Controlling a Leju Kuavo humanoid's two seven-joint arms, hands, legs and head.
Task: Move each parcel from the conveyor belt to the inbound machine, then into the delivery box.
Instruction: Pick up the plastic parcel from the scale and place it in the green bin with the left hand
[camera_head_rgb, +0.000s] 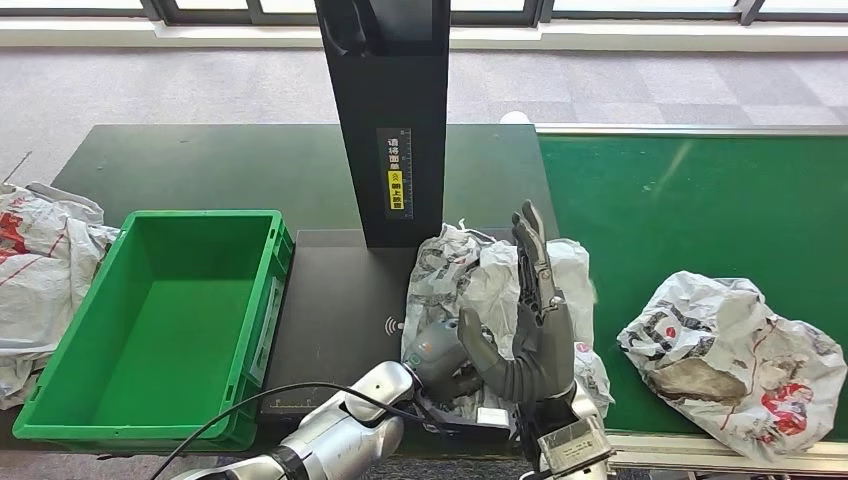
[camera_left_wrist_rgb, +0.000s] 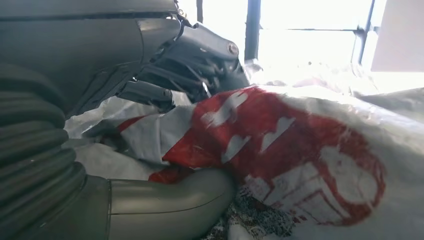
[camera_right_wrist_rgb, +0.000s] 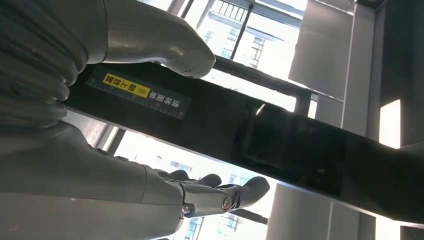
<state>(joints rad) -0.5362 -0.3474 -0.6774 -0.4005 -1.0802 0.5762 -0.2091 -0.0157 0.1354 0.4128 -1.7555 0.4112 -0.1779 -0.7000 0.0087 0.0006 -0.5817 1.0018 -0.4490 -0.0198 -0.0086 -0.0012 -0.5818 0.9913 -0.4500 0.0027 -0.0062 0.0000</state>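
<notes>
A crumpled white parcel with red print (camera_head_rgb: 500, 290) lies on the inbound machine's black platform (camera_head_rgb: 335, 300), in front of its tall black column (camera_head_rgb: 385, 120). My left hand (camera_head_rgb: 440, 352) grips this parcel's near side; in the left wrist view the parcel (camera_left_wrist_rgb: 280, 150) sits between the thumb (camera_left_wrist_rgb: 165, 200) and the dark fingers (camera_left_wrist_rgb: 190, 65). My right hand (camera_head_rgb: 530, 320) is raised over the parcel, fingers straight and apart, holding nothing. In the right wrist view the right hand (camera_right_wrist_rgb: 100, 170) faces the column (camera_right_wrist_rgb: 280, 140). Another white parcel (camera_head_rgb: 735, 360) lies on the green conveyor belt (camera_head_rgb: 690, 210).
A green delivery box (camera_head_rgb: 60, 350) stands left of the platform with nothing in it. More white bags (camera_head_rgb: 40, 270) are piled beyond its left side. The dark table (camera_head_rgb: 220, 165) runs behind the box and the machine.
</notes>
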